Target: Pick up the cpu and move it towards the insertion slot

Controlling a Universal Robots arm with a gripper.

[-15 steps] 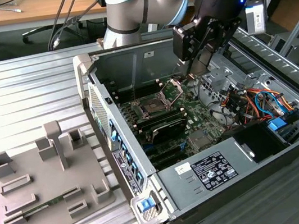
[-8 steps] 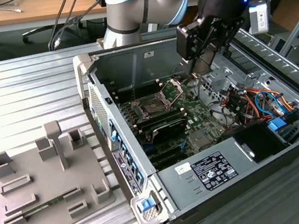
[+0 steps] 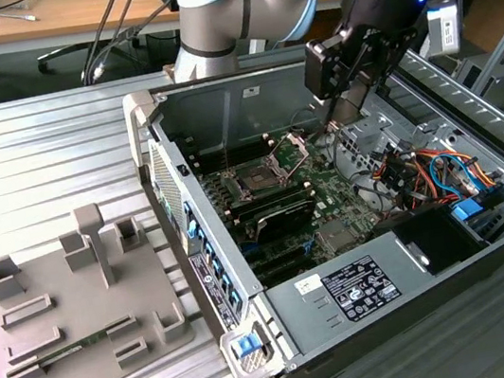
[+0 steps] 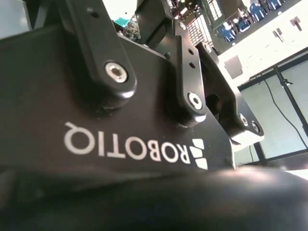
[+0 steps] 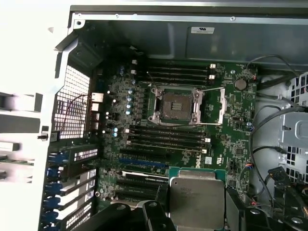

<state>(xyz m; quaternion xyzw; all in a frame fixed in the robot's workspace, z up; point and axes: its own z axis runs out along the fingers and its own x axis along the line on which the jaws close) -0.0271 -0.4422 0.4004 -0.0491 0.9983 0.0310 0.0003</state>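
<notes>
We saw the gripper [image 3: 336, 116] with its jaws pinching the cpu [image 5: 197, 196] by two sides, lifted clear and near the insertion slot [image 5: 174, 105] but apart from it.

First wrist view above insertion slot [image 5: 174, 106]

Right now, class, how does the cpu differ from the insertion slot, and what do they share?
The cpu has a pale silvery top; the insertion slot has a dark centre in a shiny frame. The cpu is held off the board in the pincer; the insertion slot sits fixed on the motherboard, its bracket swung open. Both are square.
</notes>
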